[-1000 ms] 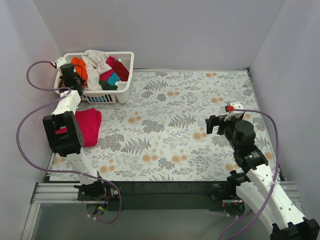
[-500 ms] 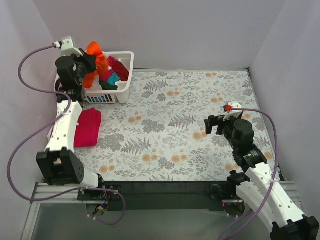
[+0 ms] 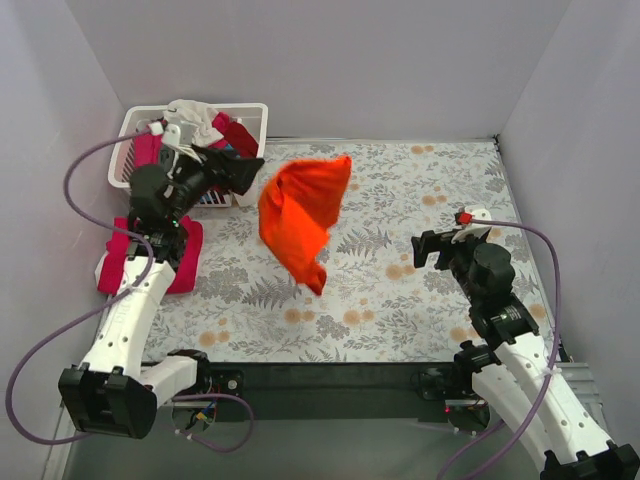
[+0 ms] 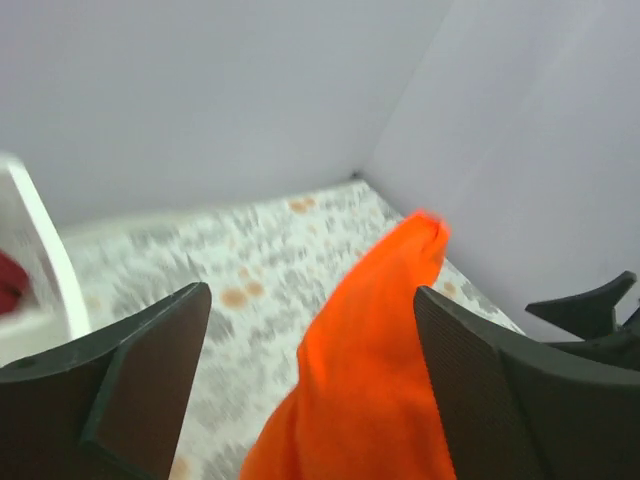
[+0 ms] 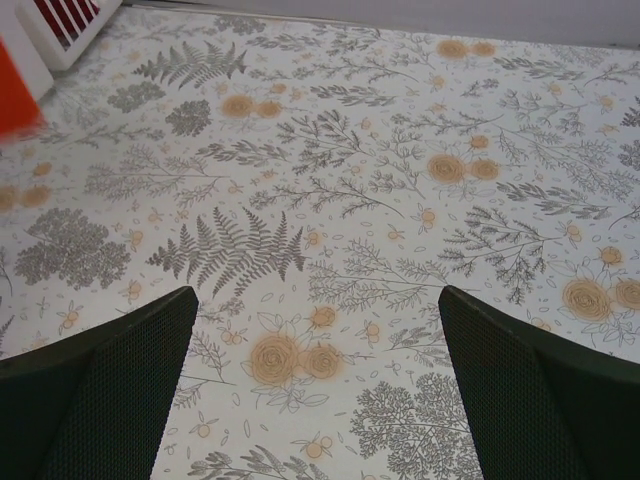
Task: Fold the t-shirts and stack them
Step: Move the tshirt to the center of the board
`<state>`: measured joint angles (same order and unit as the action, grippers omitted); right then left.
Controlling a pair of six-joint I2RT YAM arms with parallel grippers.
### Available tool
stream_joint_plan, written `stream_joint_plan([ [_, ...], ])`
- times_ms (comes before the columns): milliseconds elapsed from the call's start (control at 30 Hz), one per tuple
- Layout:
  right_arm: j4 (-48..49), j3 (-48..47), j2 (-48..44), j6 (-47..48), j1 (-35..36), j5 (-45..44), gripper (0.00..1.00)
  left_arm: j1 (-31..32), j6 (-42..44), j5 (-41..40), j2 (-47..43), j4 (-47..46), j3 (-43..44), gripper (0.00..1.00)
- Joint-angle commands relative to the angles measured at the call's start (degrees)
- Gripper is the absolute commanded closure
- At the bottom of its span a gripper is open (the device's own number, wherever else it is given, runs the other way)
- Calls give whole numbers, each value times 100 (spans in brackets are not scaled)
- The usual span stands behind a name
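Holding nothing, my left hand sits with its fingers spread wide just in front of the white slatted basket. The orange t-shirt is in the air just beside it, crumpled and blurred, above the flower-printed desk. In my left wrist view its cloth rises between the fingers, and I cannot tell if it touches them. A magenta-pink t-shirt lies on the desk's left edge, partly under my left arm. A white t-shirt and a dark red t-shirt are heaped in the basket. My right hand hovers over the desk's right side, fingers wide apart, empty.
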<state>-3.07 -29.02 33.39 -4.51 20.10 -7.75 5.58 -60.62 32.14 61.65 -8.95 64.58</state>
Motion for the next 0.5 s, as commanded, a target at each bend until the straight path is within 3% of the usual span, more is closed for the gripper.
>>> stream_joint_plan([
  [0,158,10,-227,-173,-6,-69,2,459,-336,-391,163,202,-1223,22],
  [233,254,80,237,-383,81,1422,1,1278,-1039,-1921,182,-502,-3193,21],
  [300,692,342,422,-619,231,1635,2,1322,-1075,-2167,50,-581,-3442,21],
  [467,1422,836,975,-1104,1547,1417,2,1357,-1022,-2195,-381,-450,-3654,21],
])
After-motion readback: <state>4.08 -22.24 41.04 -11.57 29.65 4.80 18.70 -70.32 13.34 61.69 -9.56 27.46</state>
